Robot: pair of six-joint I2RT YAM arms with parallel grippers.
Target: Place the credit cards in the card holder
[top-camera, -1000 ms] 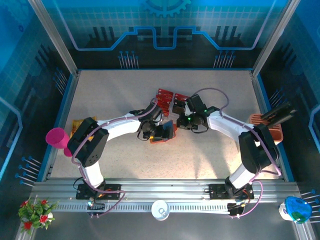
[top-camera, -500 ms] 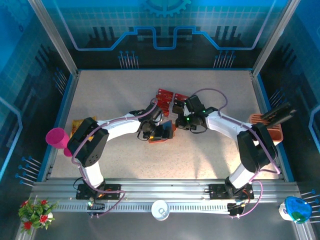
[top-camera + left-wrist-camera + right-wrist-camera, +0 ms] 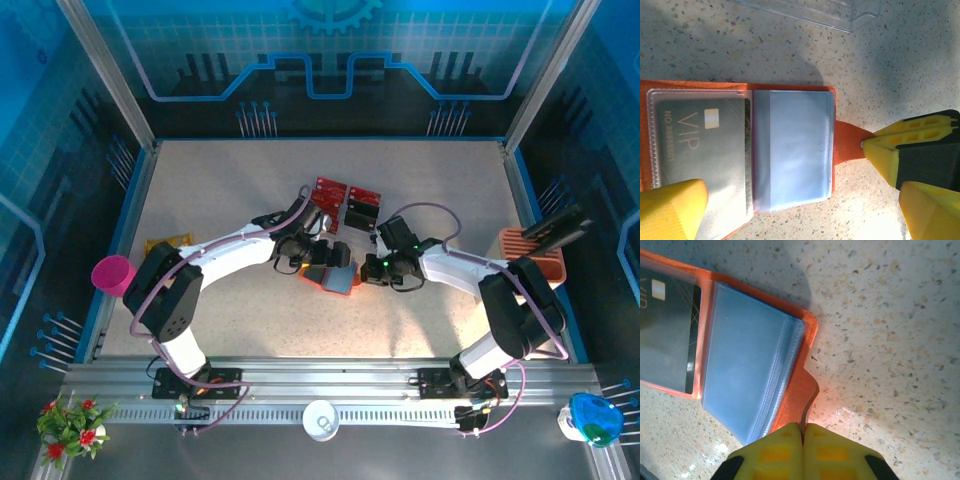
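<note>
The orange-red card holder (image 3: 330,277) lies open on the table, grey pockets up. A dark grey VIP credit card (image 3: 700,142) sits in its left clear pocket; the pocket beside it (image 3: 795,150) looks empty. My right gripper (image 3: 802,432) is shut on the holder's orange tab (image 3: 807,390), and its yellow fingers (image 3: 887,152) show at the tab in the left wrist view. My left gripper (image 3: 800,217) hangs open just above the holder, one finger on each side of it. More credit cards, red (image 3: 330,190) and dark (image 3: 358,213), lie just beyond the holder.
A clear plastic tray (image 3: 815,10) lies right behind the holder, under the loose cards. A peach slotted stand (image 3: 535,255) stands at the right edge. A pink cup (image 3: 112,272) and a yellow-orange item (image 3: 160,245) sit at the left edge.
The right gripper has drawn the holder by its tab toward the near right, and it now lies flatter and open. The left gripper has shifted slightly and stays open.
</note>
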